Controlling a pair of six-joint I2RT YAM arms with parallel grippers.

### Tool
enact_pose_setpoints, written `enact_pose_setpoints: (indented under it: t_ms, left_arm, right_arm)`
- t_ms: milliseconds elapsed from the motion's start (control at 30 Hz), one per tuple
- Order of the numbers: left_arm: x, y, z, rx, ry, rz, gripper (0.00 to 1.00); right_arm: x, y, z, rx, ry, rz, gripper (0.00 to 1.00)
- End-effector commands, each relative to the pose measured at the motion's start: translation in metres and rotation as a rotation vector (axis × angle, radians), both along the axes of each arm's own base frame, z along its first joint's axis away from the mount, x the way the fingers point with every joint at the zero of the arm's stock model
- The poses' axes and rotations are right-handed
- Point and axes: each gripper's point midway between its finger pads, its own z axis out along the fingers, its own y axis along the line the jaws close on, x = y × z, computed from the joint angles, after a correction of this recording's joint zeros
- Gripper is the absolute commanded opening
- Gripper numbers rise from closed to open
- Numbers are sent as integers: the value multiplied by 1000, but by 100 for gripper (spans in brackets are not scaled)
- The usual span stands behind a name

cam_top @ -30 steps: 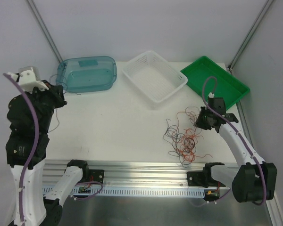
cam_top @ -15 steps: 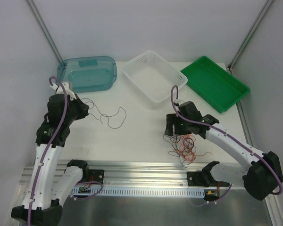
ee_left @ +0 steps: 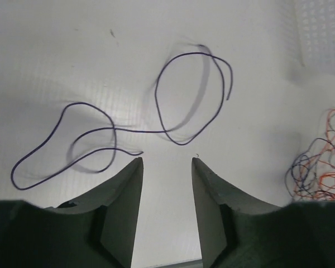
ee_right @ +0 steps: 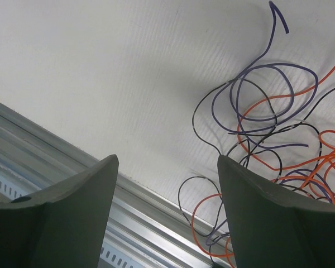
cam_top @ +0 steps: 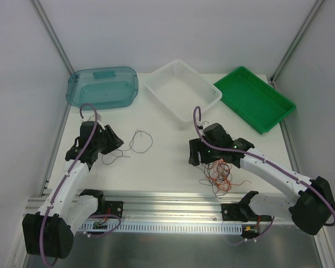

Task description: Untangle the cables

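A white table (cam_top: 162,120) is seen from above, with a metal rail (cam_top: 173,196) fixed along its near edge. The left arm (cam_top: 67,181) is stretched low over the table's left part, and the right arm (cam_top: 271,168) is stretched low over its right part.

Three containers are set along the far side, close to each other. A green tray (cam_top: 279,95) is placed at the right, a blue tub (cam_top: 72,89) at the left, and a white basket (cam_top: 209,92) between them. No wires can be made out in any of them.

The left gripper (ee_left: 166,162) is held above the table. Its jaws are parted by a narrow gap, and nothing is pinched between them. The right gripper (ee_right: 167,162) is held low near the rail with its jaws spread wide, and nothing is gripped.

A tangle of thin wires (cam_top: 219,170), red-orange, black and purple, is spread on the table between the right gripper and the rail. In the right wrist view it lies just beside the right-hand finger (ee_right: 268,223), which partly hides it, so contact cannot be judged.

A single dark wire (ee_left: 135,130) is laid in loose loops on the bare table just ahead of the left gripper, well apart from the tangle. One of its ends is seen just beyond the tip of the left-hand finger (ee_left: 125,195).
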Motion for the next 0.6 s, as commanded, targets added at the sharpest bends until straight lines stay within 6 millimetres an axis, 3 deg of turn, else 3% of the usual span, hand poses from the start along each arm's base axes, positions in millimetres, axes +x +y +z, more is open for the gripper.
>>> enact_pose_setpoints:
  t_ms: [0,33,67,167,200,467,500,567]
  left_arm:
    - [14,-24,21,-124,-107,-70,42]
    - [13,-27,23,-136,-115,-79,46]
    - [11,-29,21,-149,-110,-85,60]
    - [7,-30,17,-164,-111,-64,84]
    - [7,-29,15,-167,-103,-44,88]
    - [10,-15,-25,-39,-4,111,96]
    - [9,-24,-26,-21,1,87,96]
    - [16,-23,-33,46,24,109,96]
  right_arm:
    - [7,7,9,18,-50,20,76]
    - [7,7,9,20,-52,20,76]
    - [7,8,9,22,-51,22,76]
    - [6,9,8,24,-51,30,76]
    - [7,9,8,26,-52,30,76]
    - [4,16,10,51,-50,53,76]
    - [4,16,10,55,-48,53,76]
    - [2,18,10,59,-49,61,77]
